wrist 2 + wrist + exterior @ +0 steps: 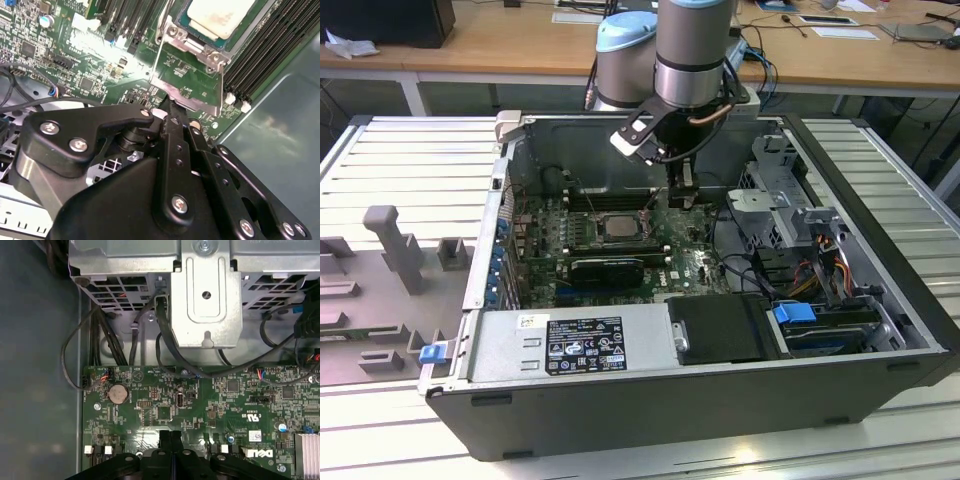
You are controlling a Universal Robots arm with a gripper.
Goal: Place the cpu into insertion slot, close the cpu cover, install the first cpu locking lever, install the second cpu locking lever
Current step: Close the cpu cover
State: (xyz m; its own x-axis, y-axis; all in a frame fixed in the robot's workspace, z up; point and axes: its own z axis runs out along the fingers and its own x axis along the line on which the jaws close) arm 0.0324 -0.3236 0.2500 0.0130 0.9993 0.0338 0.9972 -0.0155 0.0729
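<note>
Slatted metal worktop point(400, 160) carries an open computer case point(620, 400) lying on its side, with wooden desks behind. The arm reaches down into the case, and the tool point(680, 188) hangs over the green board point(692, 265) just beside the insertion slot point(175, 31).

The cpu point(220, 15) already sits in the insertion slot, metal top up, and looks level. The cpu cover point(197, 101) is not closed — it is swung out away from the insertion slot on its hinge, with bare board visible through its window.

In the second wrist view the tool's tip is right at the cover's free edge, the one farthest from the insertion slot. Touching or just short, can't tell. The fingers point(165, 439) are pressed together in both wrist views, nothing visibly between them.

Handling, my read:
- The cover is light, thin stamped sheet. It is stiff about the hinge but will likely twist if loaded at one corner.
- It is smooth metal, so a tip can skate off.
- Best contact is mid-span of the free edge — a push rather than a pinch.
- The pin field under the cpu is the fragile part, so no side load on the chip.
</note>
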